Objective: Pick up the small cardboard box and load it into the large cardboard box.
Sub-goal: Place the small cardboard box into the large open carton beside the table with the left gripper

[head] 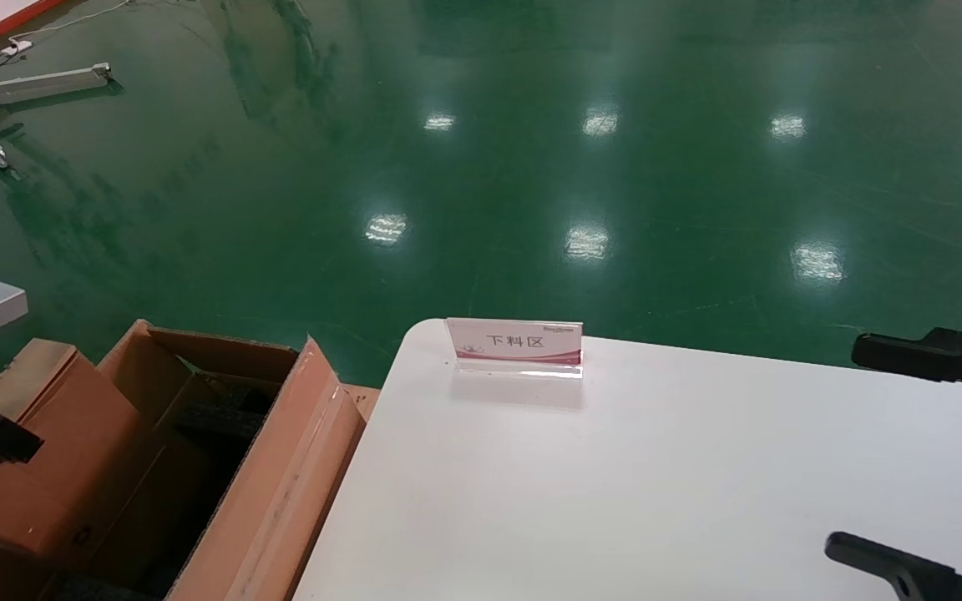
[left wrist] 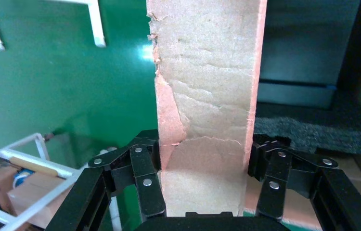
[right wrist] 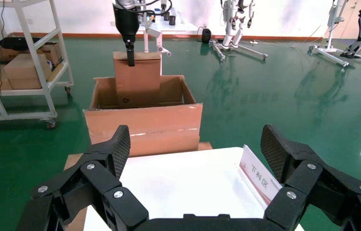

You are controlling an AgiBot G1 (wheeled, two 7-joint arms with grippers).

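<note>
A: How is the small cardboard box (right wrist: 136, 79) oriented, and where is it found?

B: It is stood on end, its long axis vertical, and is held partly lowered into the open top of the large cardboard box (right wrist: 143, 126). A small black recycling mark is seen near its lower corner in the right wrist view. In the head view the small carton (head: 38, 451) appears at the far left, over the near-left side of the big carton (head: 281, 492).

A: And the big carton's own direction?

B: Its long axis is run away from the robot, alongside the left edge of the white table (head: 656, 484). Its flaps are stood up, and black foam padding (left wrist: 313, 127) is seen inside.

A: How is the left arm posed?

B: It is brought down from above, with the left gripper (right wrist: 130, 57) pointed downward at the top edge of the small carton.

A: What is done by its fingers?

B: The top edge of the carton is pinched between them; in the left wrist view the cardboard (left wrist: 207, 110) is pressed on both sides by the finger pads (left wrist: 145, 159).

A: And the right arm?

B: The right gripper (right wrist: 195, 154) is held over the table's right side, well apart from both cartons. Its fingers are spread wide and nothing is touched. A small sign stand (head: 515, 341) is set near the table's far edge.
</note>
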